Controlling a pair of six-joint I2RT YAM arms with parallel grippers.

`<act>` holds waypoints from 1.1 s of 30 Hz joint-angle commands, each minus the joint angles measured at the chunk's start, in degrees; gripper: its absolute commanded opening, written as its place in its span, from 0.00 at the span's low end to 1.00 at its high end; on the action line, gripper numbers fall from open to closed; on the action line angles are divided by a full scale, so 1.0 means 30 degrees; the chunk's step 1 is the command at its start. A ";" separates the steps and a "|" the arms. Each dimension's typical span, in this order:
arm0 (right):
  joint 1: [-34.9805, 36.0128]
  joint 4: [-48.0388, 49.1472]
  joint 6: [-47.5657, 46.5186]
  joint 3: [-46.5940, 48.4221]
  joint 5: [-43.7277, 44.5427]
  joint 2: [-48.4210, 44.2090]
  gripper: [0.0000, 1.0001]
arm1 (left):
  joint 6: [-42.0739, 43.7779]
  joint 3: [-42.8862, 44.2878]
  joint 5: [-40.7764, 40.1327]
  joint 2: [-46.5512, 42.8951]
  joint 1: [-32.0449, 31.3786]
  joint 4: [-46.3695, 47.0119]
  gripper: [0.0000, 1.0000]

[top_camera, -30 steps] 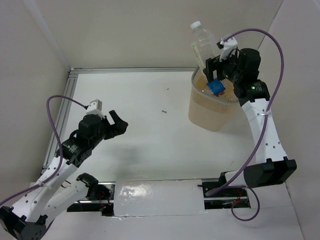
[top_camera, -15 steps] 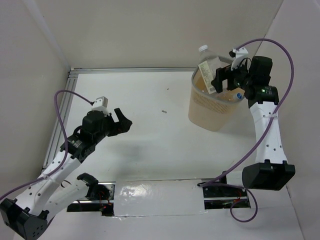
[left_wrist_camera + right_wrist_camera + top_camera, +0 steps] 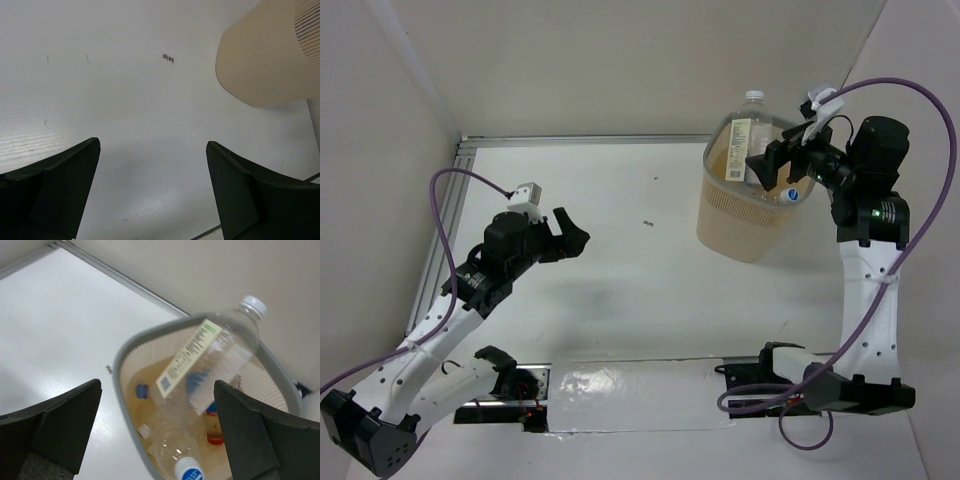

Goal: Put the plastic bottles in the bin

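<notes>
Left gripper [image 3: 563, 235]: hovers over the left part of the bench, jaws spread wide with nothing between them.
Bench [image 3: 620, 190]: white and flat, carrying the bin.
Dark mark [image 3: 647, 224]: a small speck on the bench surface, between the left gripper and the bin.
Bin [image 3: 740, 225]: beige with a grey rim and ribbed sides, standing upright on the far right part of the bench, well apart from the left gripper.
Right gripper [image 3: 772, 165]: raised beside the bin's right rim, jaws spread and gripping nothing.
Low bottles: a clear bottle with a blue-and-white cap [image 3: 189, 472] lies in the bottom of the bin. What seems to be a red-capped bottle [image 3: 215, 437] lies near it, partly hidden.
Large bottle [image 3: 220, 352]: clear, with a pale printed label. It is inside the bin and tilted, its white cap poking above the far rim, clear of the jaws.
</notes>
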 commanded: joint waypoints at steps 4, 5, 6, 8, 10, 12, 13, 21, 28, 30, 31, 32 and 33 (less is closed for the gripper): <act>0.2860 -0.0970 -0.0058 -0.0445 -0.0777 -0.0053 1.00 | 0.0706 0.0762 0.1005 0.0156 0.0073 0.1186 1.00; 0.3092 -0.1231 -0.0233 -0.0739 -0.1014 -0.0053 1.00 | 0.0706 0.0762 0.1005 -0.0018 0.0073 0.1186 1.00; 0.3327 -0.1437 -0.0409 -0.0916 -0.1220 -0.0053 1.00 | 0.0706 0.0762 0.1179 -0.0020 0.0073 0.1186 1.00; 0.3969 -0.1937 -0.0848 -0.1149 -0.1396 0.0181 1.00 | 0.0706 0.0762 0.1180 -0.0020 0.0073 0.1186 1.00; 0.4702 -0.2230 -0.1287 -0.1415 -0.0962 0.0357 1.00 | 0.0531 0.0588 0.1385 -0.0020 0.0073 0.1186 1.00; 0.6020 -0.2726 -0.1932 -0.1882 -0.0374 0.0562 1.00 | 0.0326 0.0586 0.1559 -0.0194 0.0073 0.1186 1.00; 0.6401 -0.2728 -0.1934 -0.1884 -0.0169 0.0794 1.00 | 0.0326 0.0586 0.1561 -0.0195 0.0073 0.1186 1.00; 0.8776 -0.1969 -0.2286 -0.2119 0.1793 0.2903 1.00 | -0.0114 0.0029 0.1385 -0.0957 0.0073 0.0952 1.00; 0.8954 -0.1560 0.0896 -0.1914 0.3431 0.4984 1.00 | -0.0288 -0.0174 0.0831 -0.1541 0.0073 0.0102 1.00; 0.8954 -0.1090 0.1666 -0.1914 0.3612 0.4986 1.00 | -0.0290 -0.0350 0.0829 -0.1719 0.0073 0.0102 1.00; 0.8954 -0.0711 0.1930 -0.1914 0.3815 0.4986 1.00 | -0.0290 -0.0351 0.0829 -0.1719 0.0073 0.0102 1.00; 0.8954 -0.0504 0.2136 -0.1914 0.3817 0.4986 1.00 | -0.0290 -0.0351 0.0829 -0.1719 0.0073 0.0102 1.00; 0.8954 -0.0328 0.2341 -0.1914 0.3817 0.4783 1.00 | -0.0290 -0.0351 0.0829 -0.1719 0.0073 0.0102 1.00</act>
